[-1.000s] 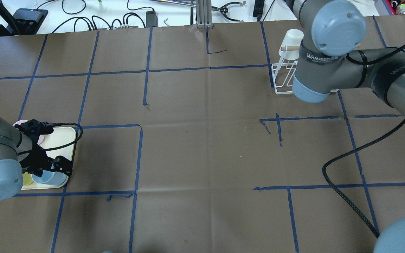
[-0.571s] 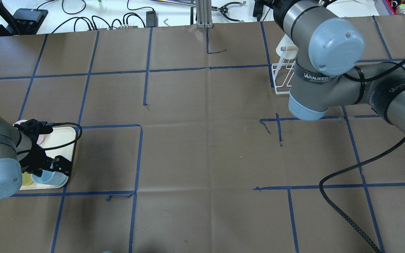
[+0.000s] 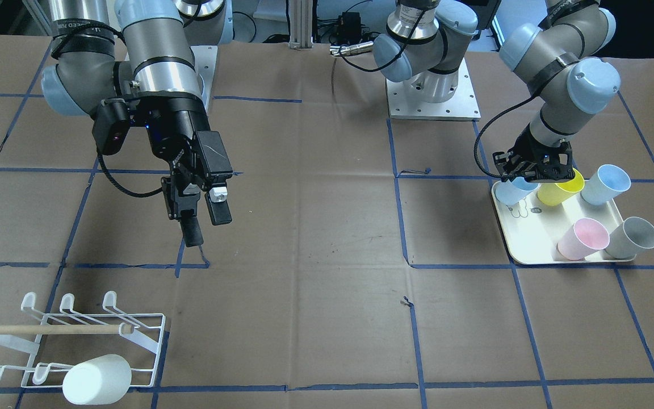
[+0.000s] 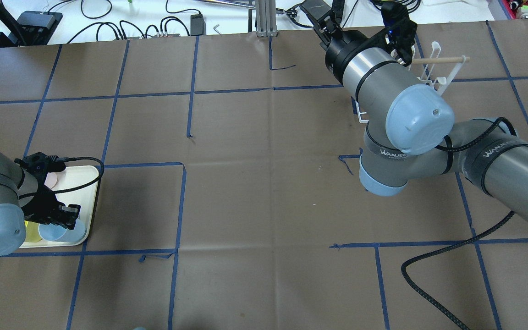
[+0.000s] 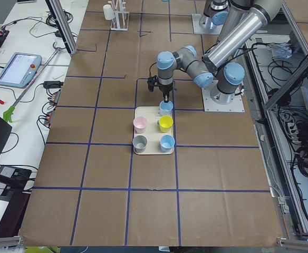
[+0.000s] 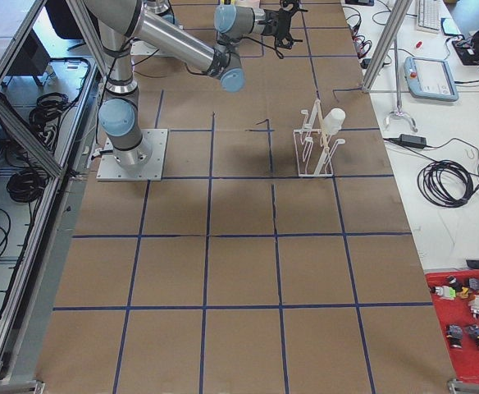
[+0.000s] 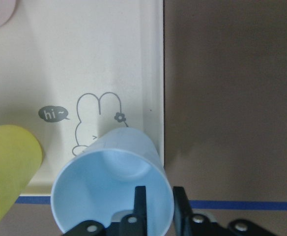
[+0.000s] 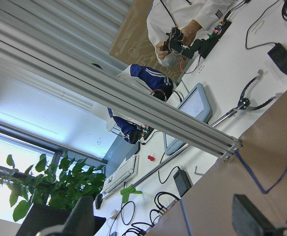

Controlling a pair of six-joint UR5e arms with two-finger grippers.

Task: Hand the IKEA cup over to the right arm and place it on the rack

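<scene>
A pale blue cup (image 7: 109, 177) sits tilted at the corner of a cream tray (image 3: 525, 250). My left gripper (image 3: 531, 176) is shut on its rim, with one finger inside the cup and one outside in the left wrist view. The cup (image 4: 62, 233) also shows in the overhead view. My right gripper (image 3: 207, 226) hangs open and empty above the table, away from the white wire rack (image 3: 66, 341). The rack has a wooden dowel (image 3: 49, 329), and a white cup (image 3: 97, 379) rests on its lower prongs. In the overhead view my right arm (image 4: 397, 105) hides part of the rack (image 4: 433, 75).
On the tray stand a yellow cup (image 3: 560, 186), a second pale blue cup (image 3: 605, 184), a pink cup (image 3: 582, 238) and a grey cup (image 3: 633, 237). A ribbed black hose (image 4: 433, 256) trails over the table. Cables lie beyond the table's far edge.
My right arm has swung away from the rack towards the table's middle, uncovering the dowel. My left gripper has shifted slightly left, still at the pale blue cup.
</scene>
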